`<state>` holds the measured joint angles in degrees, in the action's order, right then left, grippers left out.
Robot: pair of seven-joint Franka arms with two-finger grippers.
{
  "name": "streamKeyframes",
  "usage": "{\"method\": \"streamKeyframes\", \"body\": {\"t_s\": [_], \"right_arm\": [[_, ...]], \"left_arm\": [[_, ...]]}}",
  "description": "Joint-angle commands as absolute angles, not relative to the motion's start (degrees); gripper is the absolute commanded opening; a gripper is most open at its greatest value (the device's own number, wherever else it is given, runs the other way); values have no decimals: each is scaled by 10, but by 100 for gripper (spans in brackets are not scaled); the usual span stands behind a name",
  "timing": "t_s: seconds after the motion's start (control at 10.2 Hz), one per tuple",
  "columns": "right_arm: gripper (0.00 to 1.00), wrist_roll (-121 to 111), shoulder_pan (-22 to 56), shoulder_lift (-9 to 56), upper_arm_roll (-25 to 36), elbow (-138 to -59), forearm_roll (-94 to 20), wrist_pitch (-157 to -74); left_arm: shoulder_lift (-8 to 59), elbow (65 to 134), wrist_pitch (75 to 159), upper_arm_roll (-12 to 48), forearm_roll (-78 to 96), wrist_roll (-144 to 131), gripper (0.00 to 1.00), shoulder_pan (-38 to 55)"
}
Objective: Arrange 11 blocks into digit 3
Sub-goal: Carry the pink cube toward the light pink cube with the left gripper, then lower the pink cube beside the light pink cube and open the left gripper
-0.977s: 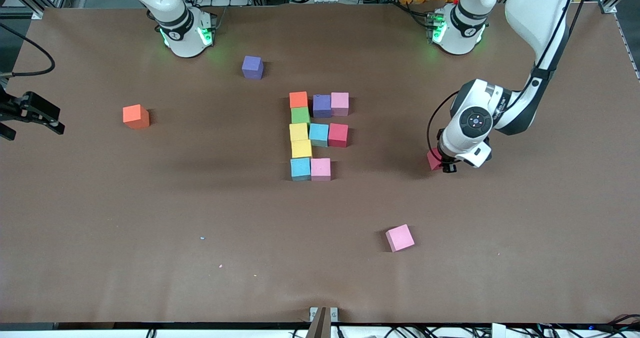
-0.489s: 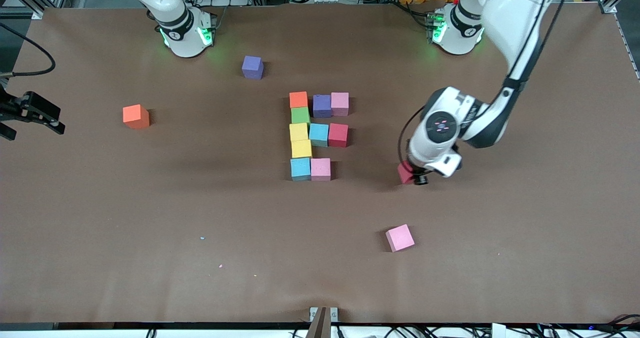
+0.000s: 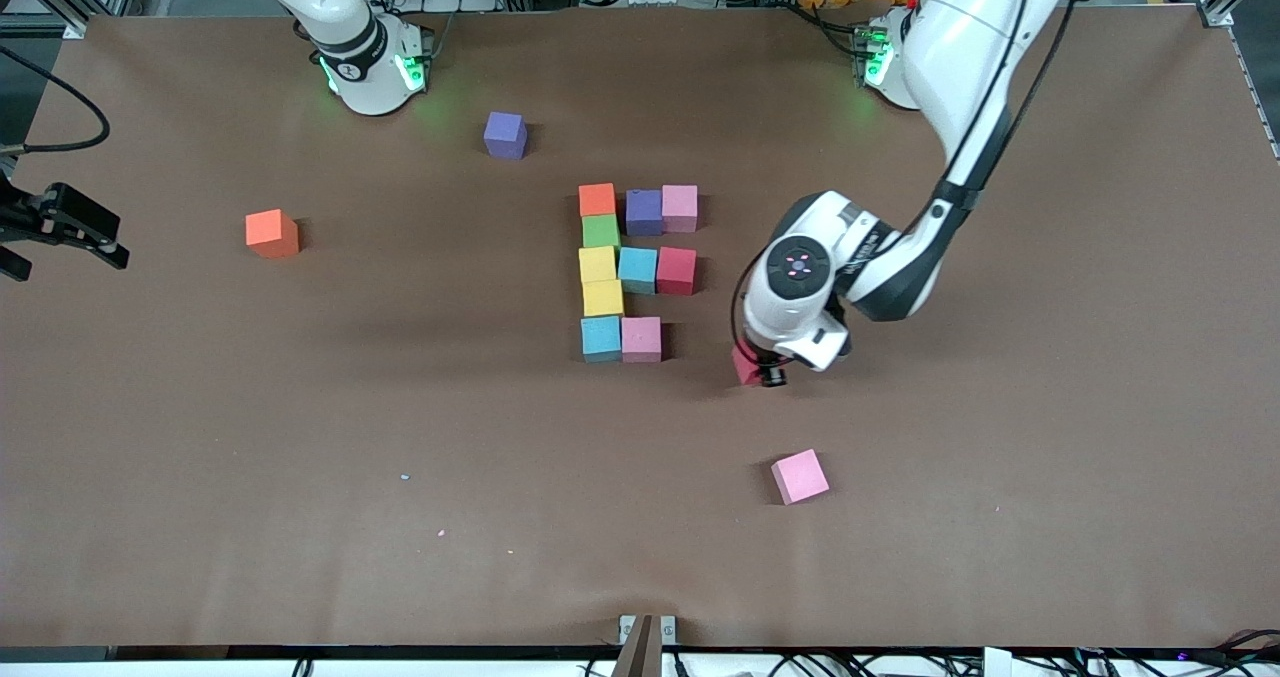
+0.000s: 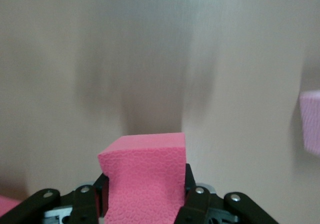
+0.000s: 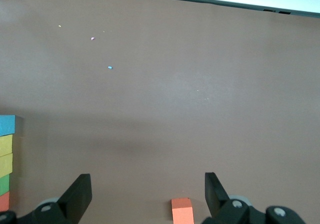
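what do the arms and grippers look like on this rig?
Both arms are glossy white with black joint bands and green lights glowing at the bases. The left arm has a black cable running along it and a round black wrist cap with small lit dots. Left gripper and right gripper have matte black fingers with silver screws.

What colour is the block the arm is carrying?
Red, a pinkish red; the block shows best in the left wrist view, held in the left gripper.

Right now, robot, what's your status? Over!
Left claw shut on red block, over the table beside the unfinished 3. Right claw open, waiting at the right arm's end. Nothing in the way.
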<state>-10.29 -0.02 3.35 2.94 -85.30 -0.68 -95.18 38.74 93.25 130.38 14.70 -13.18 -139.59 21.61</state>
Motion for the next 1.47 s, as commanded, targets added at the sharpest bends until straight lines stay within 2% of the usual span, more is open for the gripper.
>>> {"method": "streamKeyframes", "body": {"t_s": [0.0, 0.59, 1.37], "right_arm": [[100, -98, -6, 36, 25, -843, -5, -943], [100, -96, -7, 36, 26, -843, -5, -943], [100, -95, -8, 37, 27, -843, -4, -943]], "left_arm": [[416, 884, 1285, 143, -120, -1399, 21, 243], [441, 863, 1277, 139, -126, -1397, 21, 299], [459, 861, 1273, 135, -132, -1395, 21, 319]]}}
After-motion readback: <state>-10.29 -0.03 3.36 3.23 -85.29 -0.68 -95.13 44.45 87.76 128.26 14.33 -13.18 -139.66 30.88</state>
